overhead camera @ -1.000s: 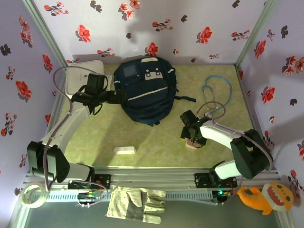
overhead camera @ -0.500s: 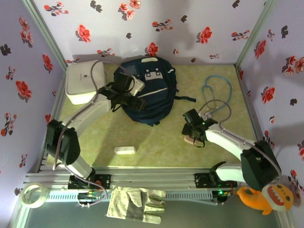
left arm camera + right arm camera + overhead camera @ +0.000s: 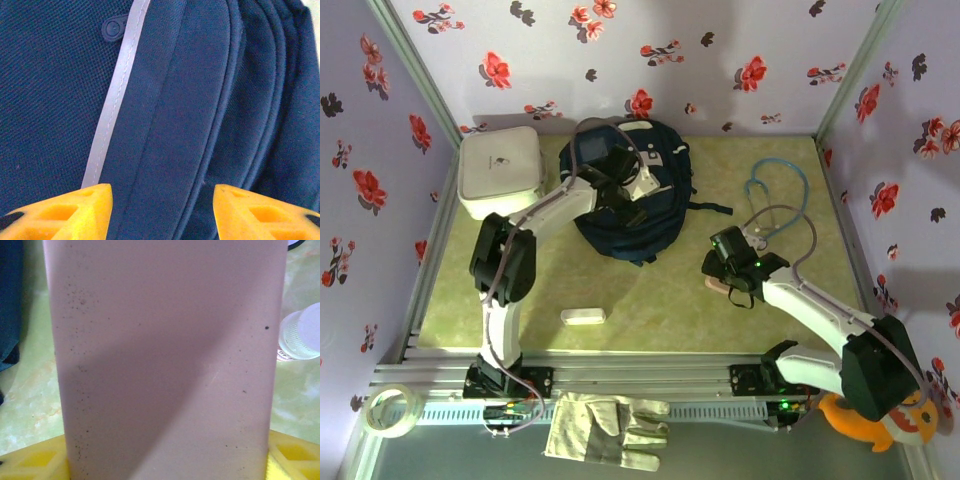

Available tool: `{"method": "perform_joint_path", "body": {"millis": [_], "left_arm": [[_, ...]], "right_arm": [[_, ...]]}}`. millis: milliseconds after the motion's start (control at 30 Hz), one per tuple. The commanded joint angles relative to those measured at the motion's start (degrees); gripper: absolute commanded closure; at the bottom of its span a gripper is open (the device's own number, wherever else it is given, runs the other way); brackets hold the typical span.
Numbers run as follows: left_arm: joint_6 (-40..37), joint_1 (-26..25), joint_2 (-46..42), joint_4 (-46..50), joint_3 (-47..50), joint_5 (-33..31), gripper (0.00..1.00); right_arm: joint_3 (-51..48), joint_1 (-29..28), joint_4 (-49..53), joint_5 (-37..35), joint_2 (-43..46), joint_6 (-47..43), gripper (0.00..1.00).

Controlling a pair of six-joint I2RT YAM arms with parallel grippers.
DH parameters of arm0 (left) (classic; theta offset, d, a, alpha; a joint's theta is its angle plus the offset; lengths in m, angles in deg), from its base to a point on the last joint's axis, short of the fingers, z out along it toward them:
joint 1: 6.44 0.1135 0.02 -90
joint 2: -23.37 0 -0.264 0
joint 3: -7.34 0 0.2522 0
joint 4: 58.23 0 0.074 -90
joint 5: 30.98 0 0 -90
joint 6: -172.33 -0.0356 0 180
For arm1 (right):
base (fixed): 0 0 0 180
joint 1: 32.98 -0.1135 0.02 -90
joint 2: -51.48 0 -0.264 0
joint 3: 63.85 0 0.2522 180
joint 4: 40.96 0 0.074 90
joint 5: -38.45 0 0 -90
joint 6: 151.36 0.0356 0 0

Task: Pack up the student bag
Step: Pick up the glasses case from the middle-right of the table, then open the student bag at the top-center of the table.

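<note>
Swung across to the student bag (image 3: 640, 225) at twelve o'clock on the worktop (image 3: 650, 300), the left jaws now stand spread astride a seam (image 3: 165, 125). Right jaws, at four o'clock, pinch a pink block (image 3: 165, 360); opening the bag seems the step, needing a nip on that seam.

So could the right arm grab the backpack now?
Probably not right away. The right pincer looks closed around a pink block, so it would have to let go first. The student bag lies off to its left, where the left pincer hangs open right over it.
</note>
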Motion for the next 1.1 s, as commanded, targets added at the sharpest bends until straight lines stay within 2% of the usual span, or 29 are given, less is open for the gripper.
{"method": "perform_joint_path", "body": {"millis": [0, 333, 500, 867, 1067], "left_arm": [[-4.2, -0.8, 2.8, 3.9, -3.5, 0.4, 0.46], [-6.0, -1.3, 7.4, 3.4, -6.2, -0.8, 0.54], [-4.8, -1.3, 7.4, 1.6, -6.5, -4.2, 0.67], [-1.3, -1.3, -5.5, -9.1, 1.7, -3.5, 1.00], [3.5, -1.2, -9.7, -9.4, 1.0, -2.4, 1.00]], "right_arm": [[1.0, -0.1, -1.6, -1.4, 1.2, -0.7, 0.38], [1.4, 0.0, -3.0, -0.4, 0.2, 0.1, 0.38], [1.4, 0.0, -3.4, -0.1, -0.2, 0.4, 0.38], [1.1, 0.0, -4.8, -0.1, 0.5, 0.5, 0.38], [1.6, 0.3, -6.9, 1.2, 0.9, -0.1, 0.37]]}}
